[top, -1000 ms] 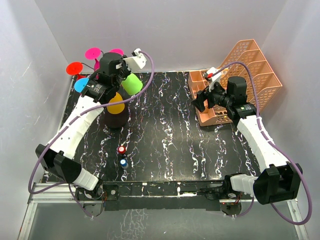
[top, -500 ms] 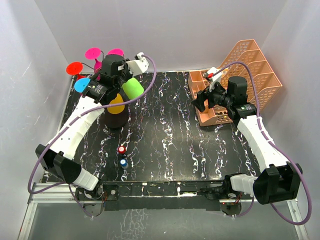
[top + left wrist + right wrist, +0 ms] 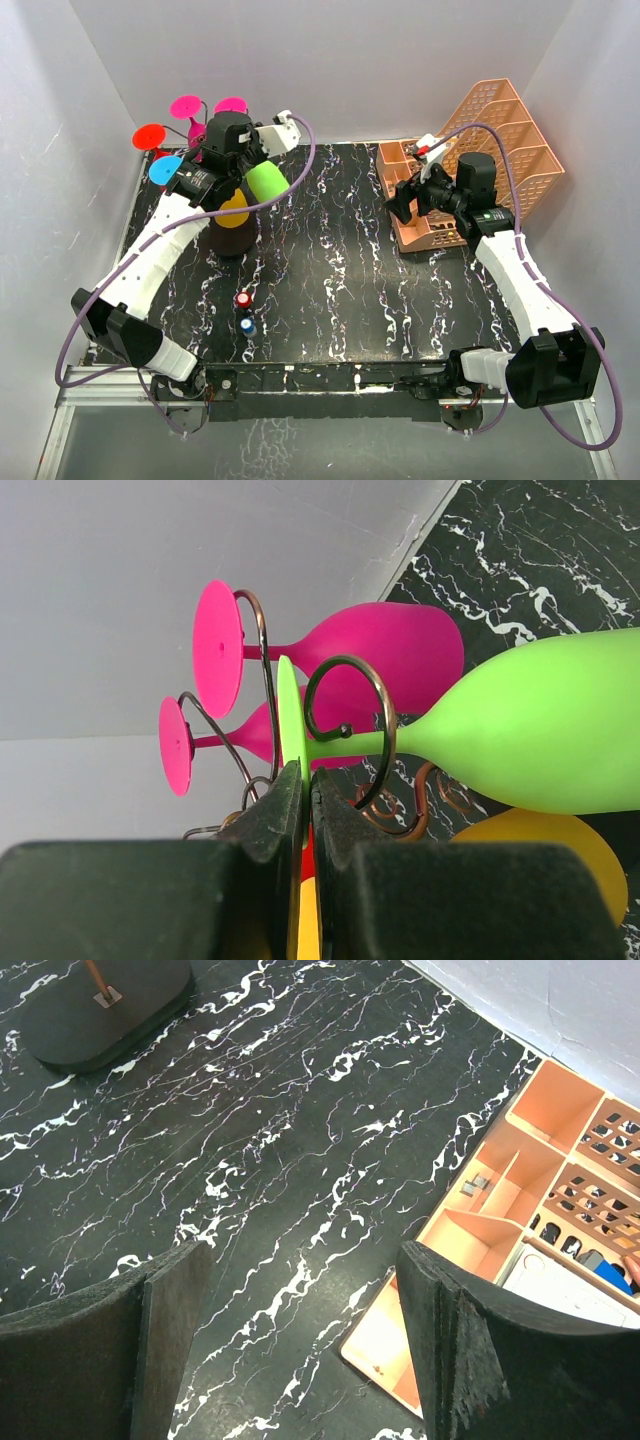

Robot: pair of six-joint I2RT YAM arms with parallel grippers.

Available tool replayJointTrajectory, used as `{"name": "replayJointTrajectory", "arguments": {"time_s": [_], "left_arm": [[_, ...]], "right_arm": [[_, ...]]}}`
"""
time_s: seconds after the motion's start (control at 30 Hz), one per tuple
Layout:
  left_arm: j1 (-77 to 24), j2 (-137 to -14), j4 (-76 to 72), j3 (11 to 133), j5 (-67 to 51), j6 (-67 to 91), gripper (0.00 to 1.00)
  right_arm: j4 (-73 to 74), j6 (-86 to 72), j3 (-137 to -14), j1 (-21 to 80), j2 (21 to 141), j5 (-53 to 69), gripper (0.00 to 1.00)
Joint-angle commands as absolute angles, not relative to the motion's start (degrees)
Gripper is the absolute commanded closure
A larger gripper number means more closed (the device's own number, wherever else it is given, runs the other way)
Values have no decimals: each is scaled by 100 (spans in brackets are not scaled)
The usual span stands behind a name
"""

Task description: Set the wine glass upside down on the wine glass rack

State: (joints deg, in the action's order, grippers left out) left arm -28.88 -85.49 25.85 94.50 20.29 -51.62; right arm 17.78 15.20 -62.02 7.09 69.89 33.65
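Observation:
My left gripper [image 3: 305,775] is shut on the thin foot of the lime green wine glass [image 3: 540,720]. The glass lies sideways, bowl to the right. Its stem crosses the loop of a curled scroll arm [image 3: 380,710] of the wine glass rack; whether it rests in the loop I cannot tell. In the top view the green glass [image 3: 266,181] sits at the rack's right side, under my left gripper [image 3: 240,162]. Pink [image 3: 186,104], red [image 3: 150,135], blue [image 3: 163,170] and yellow [image 3: 233,212] glasses hang on the rack. My right gripper [image 3: 300,1260] is open and empty.
The rack's black oval base [image 3: 110,1010] stands at the table's far left. A peach plastic basket rack [image 3: 480,160] stands at the far right, beside my right gripper [image 3: 405,200]. Two small red [image 3: 243,298] and blue [image 3: 246,325] objects sit near the front left. Grey walls close in.
My left wrist has turned, and the green glass has shifted a little nearer and lower against the rack. The right arm has hardly moved.

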Motion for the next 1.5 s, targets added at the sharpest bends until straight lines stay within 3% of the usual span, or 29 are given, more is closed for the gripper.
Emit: {"name": "replayJointTrajectory", "arguments": {"time_s": [0.0, 1.47], "left_arm": [[-2944, -8209, 2655, 9669, 1859, -5115, 100], [-3032, -8417, 2972, 10000, 1311, -5677, 100]], "right_arm": [[1538, 1608, -6231, 660, 6917, 3460, 19], [1551, 1608, -6187, 575, 6979, 3585, 16]]}}
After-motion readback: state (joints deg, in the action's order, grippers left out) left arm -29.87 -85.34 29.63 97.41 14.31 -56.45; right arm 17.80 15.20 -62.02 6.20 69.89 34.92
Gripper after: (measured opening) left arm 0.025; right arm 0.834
